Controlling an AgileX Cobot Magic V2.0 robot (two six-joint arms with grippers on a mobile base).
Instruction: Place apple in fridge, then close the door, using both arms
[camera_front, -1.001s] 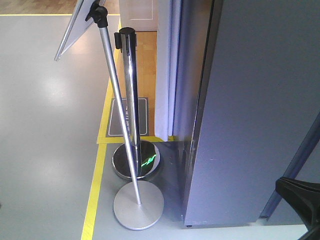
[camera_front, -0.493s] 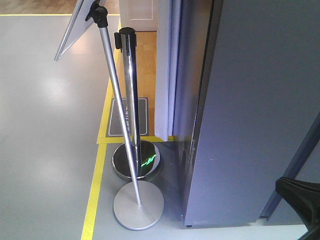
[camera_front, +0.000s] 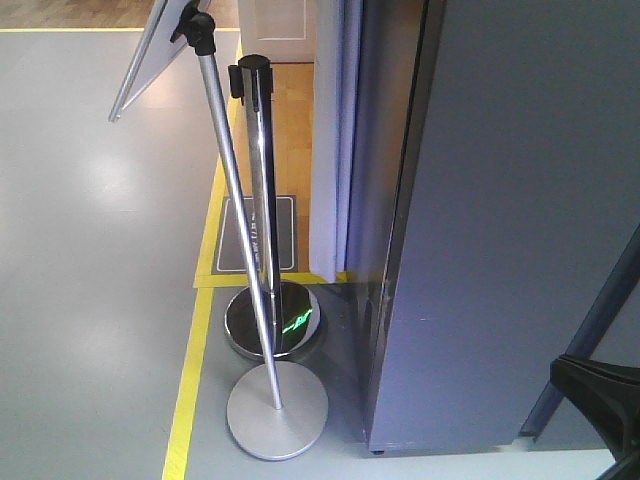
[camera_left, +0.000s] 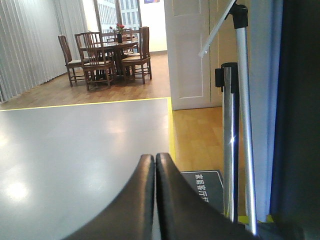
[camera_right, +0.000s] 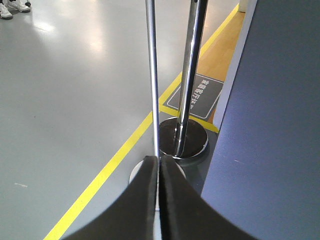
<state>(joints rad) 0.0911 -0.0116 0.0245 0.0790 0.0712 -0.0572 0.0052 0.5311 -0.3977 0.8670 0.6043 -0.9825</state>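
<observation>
The fridge (camera_front: 520, 220) fills the right of the front view as tall dark grey panels standing on the floor. None of its white inside shows, and I cannot tell which panel is the door. It also appears as a grey wall (camera_right: 270, 125) in the right wrist view and as a dark edge (camera_left: 300, 100) in the left wrist view. The apple is out of view. My left gripper (camera_left: 155, 158) is shut with nothing in it, pointing over the grey floor. My right gripper (camera_right: 159, 159) is also shut and empty, aimed at the pole bases beside the fridge.
A chrome barrier post (camera_front: 262, 200) on a round dark base (camera_front: 272, 320) and a leaning sign stand (camera_front: 235, 200) on a silver disc (camera_front: 277, 410) stand just left of the fridge. A yellow floor line (camera_front: 190, 380), a dark mat (camera_front: 257, 235) and a white curtain (camera_front: 330, 140) lie behind. A black arm part (camera_front: 600, 395) shows at the lower right.
</observation>
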